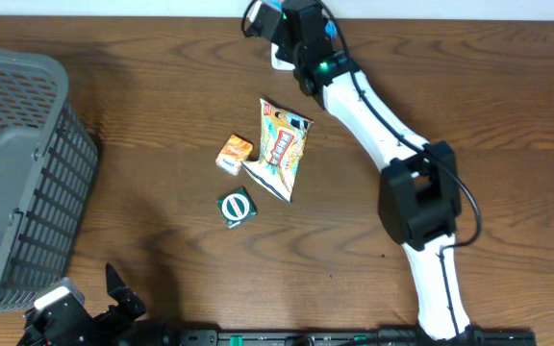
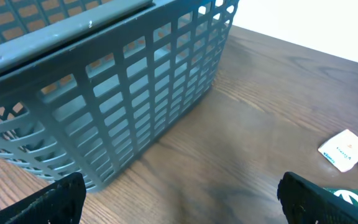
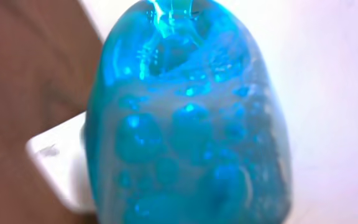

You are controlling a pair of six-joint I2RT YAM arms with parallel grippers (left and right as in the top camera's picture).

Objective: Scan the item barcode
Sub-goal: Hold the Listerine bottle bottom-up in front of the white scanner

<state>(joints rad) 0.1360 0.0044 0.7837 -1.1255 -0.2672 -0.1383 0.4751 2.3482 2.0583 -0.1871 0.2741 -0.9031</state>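
My right gripper (image 1: 275,21) reaches to the far edge of the table and is shut on a blue translucent packet (image 1: 264,17). That packet (image 3: 185,118) fills the right wrist view and hides the fingers. Just under it sits a white flat device (image 1: 282,61), whose corner (image 3: 55,155) shows at the left of the wrist view. My left gripper (image 1: 75,306) rests at the near left corner, open, with only bare wood between its fingers (image 2: 309,199). No barcode is visible.
A grey slatted basket (image 1: 17,163) stands at the left, close to my left gripper (image 2: 182,196). Mid-table lie a yellow snack bag (image 1: 282,149), a small orange box (image 1: 235,154) and a green round-logo packet (image 1: 237,208).
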